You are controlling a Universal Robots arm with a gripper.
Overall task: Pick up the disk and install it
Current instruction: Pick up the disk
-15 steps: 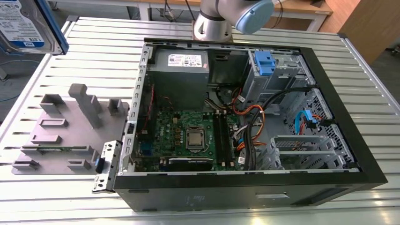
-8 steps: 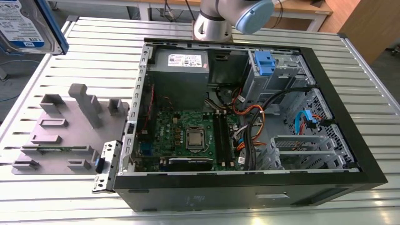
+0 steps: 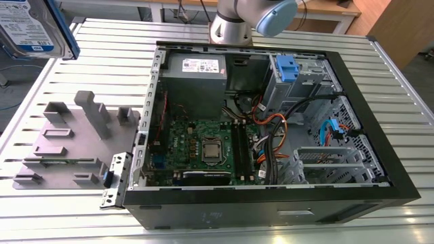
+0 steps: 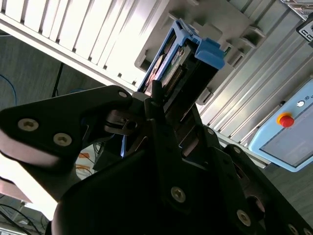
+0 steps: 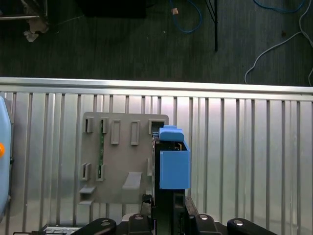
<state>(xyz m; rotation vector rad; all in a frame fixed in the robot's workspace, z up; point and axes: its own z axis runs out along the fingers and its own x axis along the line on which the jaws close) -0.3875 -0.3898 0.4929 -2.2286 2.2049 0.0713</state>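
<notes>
The disk [image 3: 30, 25], a silver drive with a white-and-blue label and blue side rails, hangs high above the table at the exterior view's far left. In the second wrist view the disk [image 4: 188, 58] stands out from my gripper [image 4: 164, 115], whose black fingers are shut on its near end. In the first wrist view the disk [image 5: 173, 164] shows edge-on with its blue rail toward the camera, held by my gripper [image 5: 168, 218] over the slatted table beside the grey fixture plate [image 5: 122, 156].
The open computer case [image 3: 379, 127] lies on the slatted metal table [image 3: 101, 51], with a grey power-supply box [image 3: 196, 68] and a blue-latched drive cage [image 3: 288, 71] inside. The grey fixture plate [image 3: 74, 137] sits at the exterior view's left. A pale blue pendant with a red button [image 4: 286, 127] lies nearby.
</notes>
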